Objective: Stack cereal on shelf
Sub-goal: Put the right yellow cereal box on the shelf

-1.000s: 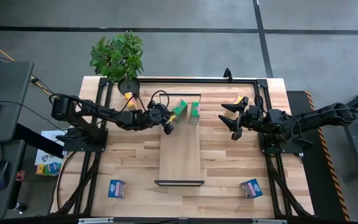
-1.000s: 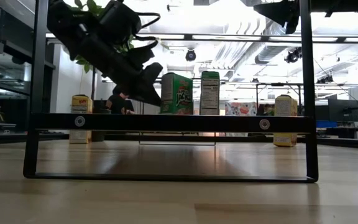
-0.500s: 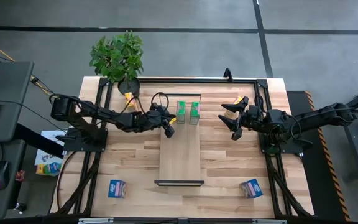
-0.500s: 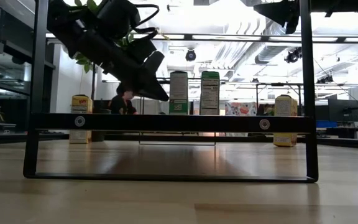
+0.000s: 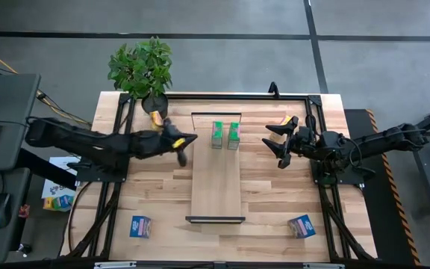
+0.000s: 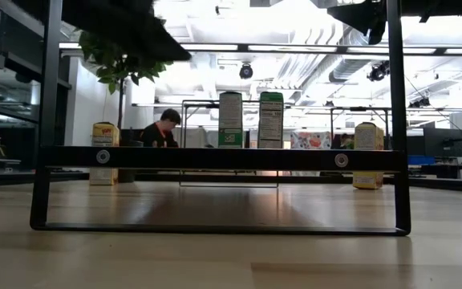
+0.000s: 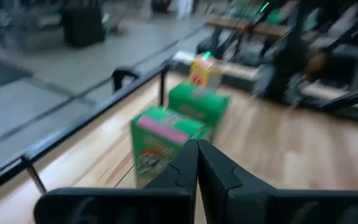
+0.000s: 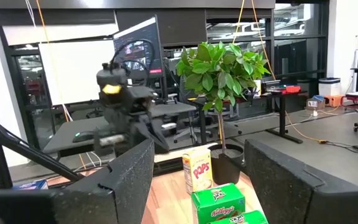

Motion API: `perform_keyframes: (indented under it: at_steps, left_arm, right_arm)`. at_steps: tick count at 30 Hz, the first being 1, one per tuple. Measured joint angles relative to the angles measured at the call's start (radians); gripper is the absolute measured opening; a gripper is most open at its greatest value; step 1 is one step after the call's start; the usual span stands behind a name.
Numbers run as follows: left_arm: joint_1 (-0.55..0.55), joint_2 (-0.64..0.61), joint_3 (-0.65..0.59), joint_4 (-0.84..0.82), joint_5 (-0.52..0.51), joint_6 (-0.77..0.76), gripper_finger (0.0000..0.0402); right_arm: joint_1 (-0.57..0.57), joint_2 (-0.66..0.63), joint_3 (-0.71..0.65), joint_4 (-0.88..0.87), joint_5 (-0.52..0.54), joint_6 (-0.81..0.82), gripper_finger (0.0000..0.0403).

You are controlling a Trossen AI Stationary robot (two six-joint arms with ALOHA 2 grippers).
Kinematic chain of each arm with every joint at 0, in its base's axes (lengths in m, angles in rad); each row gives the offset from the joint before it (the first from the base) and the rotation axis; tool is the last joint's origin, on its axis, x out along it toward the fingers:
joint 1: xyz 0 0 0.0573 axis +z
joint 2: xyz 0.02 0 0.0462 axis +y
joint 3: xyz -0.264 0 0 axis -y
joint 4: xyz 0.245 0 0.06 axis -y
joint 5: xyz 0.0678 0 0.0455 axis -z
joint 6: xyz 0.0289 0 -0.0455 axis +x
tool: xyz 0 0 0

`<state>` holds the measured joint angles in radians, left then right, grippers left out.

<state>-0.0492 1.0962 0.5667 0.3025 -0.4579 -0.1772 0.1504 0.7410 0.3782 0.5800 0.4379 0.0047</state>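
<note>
Standing on shelf (image 5: 216, 179): green cereal boxes (image 5: 225, 134).

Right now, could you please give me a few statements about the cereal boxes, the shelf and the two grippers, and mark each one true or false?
1. Two green cardboard cereal boxes stand upright side by side on the long light-wood shelf plank. True.
2. The left gripper is clamped on a green box. False: it is shut, holds nothing, and sits off the plank's left side.
3. Two blue cardboard cereal boxes lie on the shelf. False: they sit on the striped tabletop near its front corners.
4. The right gripper is open, to the right of the plank. True.
5. A yellow cereal box stands by the potted green plant. True.
</note>
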Motion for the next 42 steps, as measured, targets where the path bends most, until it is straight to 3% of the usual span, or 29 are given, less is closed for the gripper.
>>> perform_keyframes:
  at_steps: [6, 12, 15, 18, 21, 26, 30, 33, 37, 42]
  left_arm:
    - [-0.045, -0.170, -0.162, 0.212, 0.061, 0.069, 0.0000]
    - [-0.043, -0.236, -0.179, 0.216, 0.048, 0.070, 0.0000]
    - [-0.043, -0.244, -0.179, 0.211, 0.048, 0.070, 0.0000]
    - [-0.043, -0.244, -0.179, 0.208, 0.048, 0.070, 0.0000]
    - [-0.044, -0.244, -0.179, 0.200, 0.048, 0.067, 0.0000]
    - [-0.044, -0.244, -0.179, 0.188, 0.050, 0.066, 0.0000]
    - [-0.044, -0.244, -0.179, 0.187, 0.079, 0.058, 0.0000]
    - [-0.044, -0.244, -0.179, 0.187, 0.104, 0.058, 0.0000]
    - [-0.044, -0.244, -0.179, 0.187, 0.128, 0.057, 0.0000]
    - [-0.044, -0.244, -0.179, 0.188, 0.132, 0.057, 0.0000]
  right_arm:
    - [0.000, 0.018, 0.000, 0.061, -0.010, 0.032, 0.0241]
    - [-0.024, 0.139, 0.006, 0.243, 0.031, 0.042, 0.0241]
    - [-0.060, 0.179, 0.071, 0.191, 0.093, 0.042, 0.0241]
    - [-0.091, 0.194, 0.190, -0.056, 0.160, 0.072, 0.0241]
    - [-0.121, 0.215, 0.353, -0.476, 0.266, 0.189, 0.0241]
    - [-0.170, 0.299, 0.566, -1.165, 0.395, 0.548, 0.0241]
    - [-0.199, 0.357, 0.619, -1.560, 0.449, 0.949, 0.0241]
    - [-0.209, 0.381, 0.570, -1.716, 0.515, 1.267, 0.0241]
    - [-0.210, 0.403, 0.450, -1.685, 0.542, 1.590, 0.0241]
    - [-0.232, 0.406, 0.360, -1.612, 0.512, 1.650, 0.0241]
